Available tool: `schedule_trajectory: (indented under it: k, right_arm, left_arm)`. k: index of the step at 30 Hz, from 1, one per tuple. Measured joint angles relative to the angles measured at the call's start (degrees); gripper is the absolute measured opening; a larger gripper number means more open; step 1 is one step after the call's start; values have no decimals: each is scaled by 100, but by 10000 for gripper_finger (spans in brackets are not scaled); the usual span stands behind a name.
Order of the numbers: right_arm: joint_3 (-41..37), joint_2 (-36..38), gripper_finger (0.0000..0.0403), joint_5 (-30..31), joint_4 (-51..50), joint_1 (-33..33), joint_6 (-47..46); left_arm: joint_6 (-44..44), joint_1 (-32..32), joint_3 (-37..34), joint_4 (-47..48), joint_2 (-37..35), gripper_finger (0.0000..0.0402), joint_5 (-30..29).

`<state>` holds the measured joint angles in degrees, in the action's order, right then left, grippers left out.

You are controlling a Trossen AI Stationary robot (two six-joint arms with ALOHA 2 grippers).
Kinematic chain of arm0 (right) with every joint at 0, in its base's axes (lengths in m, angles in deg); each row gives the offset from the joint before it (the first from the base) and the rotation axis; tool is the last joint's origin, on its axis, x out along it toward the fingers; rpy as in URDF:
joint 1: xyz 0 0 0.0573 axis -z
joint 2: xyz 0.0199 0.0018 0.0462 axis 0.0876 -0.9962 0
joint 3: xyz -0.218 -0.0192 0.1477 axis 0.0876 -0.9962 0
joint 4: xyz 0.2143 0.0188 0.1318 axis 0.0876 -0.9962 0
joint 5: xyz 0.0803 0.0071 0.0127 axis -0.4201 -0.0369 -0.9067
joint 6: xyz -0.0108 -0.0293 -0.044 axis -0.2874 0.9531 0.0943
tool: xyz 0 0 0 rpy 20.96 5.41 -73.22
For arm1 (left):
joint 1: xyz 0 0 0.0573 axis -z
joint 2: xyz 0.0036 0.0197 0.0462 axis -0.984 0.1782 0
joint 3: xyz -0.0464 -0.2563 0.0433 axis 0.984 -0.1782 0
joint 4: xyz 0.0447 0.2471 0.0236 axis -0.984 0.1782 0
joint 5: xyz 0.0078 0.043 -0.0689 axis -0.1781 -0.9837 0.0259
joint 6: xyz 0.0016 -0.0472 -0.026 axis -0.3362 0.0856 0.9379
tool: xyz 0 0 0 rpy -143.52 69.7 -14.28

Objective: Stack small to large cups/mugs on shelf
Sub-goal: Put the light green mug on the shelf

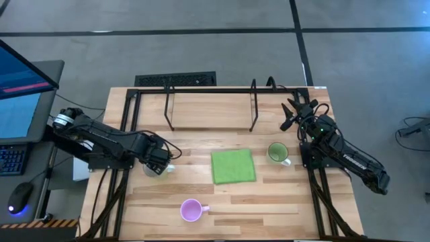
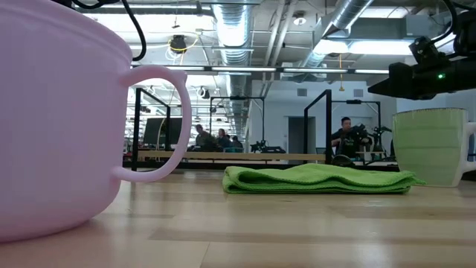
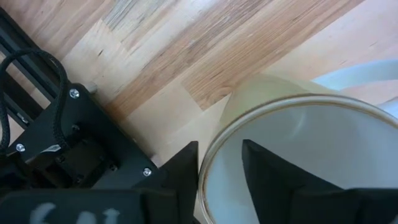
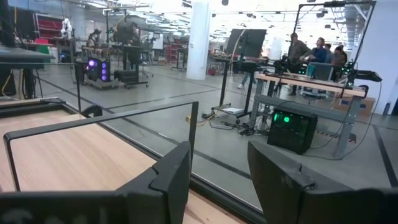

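A white mug (image 1: 154,171) stands at the table's left, under my left gripper (image 1: 161,163), which is closing on its rim; the left wrist view (image 3: 221,149) shows the mug (image 3: 298,137) from above. A green mug (image 1: 277,152) stands upright at the right on the tabletop. A light pink mug (image 1: 191,210) stands near the front edge and fills the left part of the low view (image 2: 52,112). The wire-framed wooden shelf (image 1: 208,107) is at the back. My right gripper (image 1: 289,113) is open and empty, raised beside the shelf's right end. My left gripper has the white mug's rim (image 3: 210,163) between its two fingers, one finger inside the mug and one outside. The fingers come from above, slanting down from the table's left. Whether the mug's base is on the table, I cannot tell.
A folded green cloth (image 1: 233,166) lies flat mid-table between the mugs, and shows in the low view (image 2: 316,179). The shelf's black wire uprights (image 1: 254,104) and rails stand over the board. People and workbenches show in the room beyond the table.
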<state>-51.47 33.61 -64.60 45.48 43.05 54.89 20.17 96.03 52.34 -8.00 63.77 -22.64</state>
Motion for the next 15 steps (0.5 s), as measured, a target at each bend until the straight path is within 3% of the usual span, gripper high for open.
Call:
schedule_trajectory:
  k: [15]
  right_arm:
    - [-2, 0, 184, 0, 0, 0, 0]
  left_arm:
    - [-21, 4, 2, -9, -4, 38, -147]
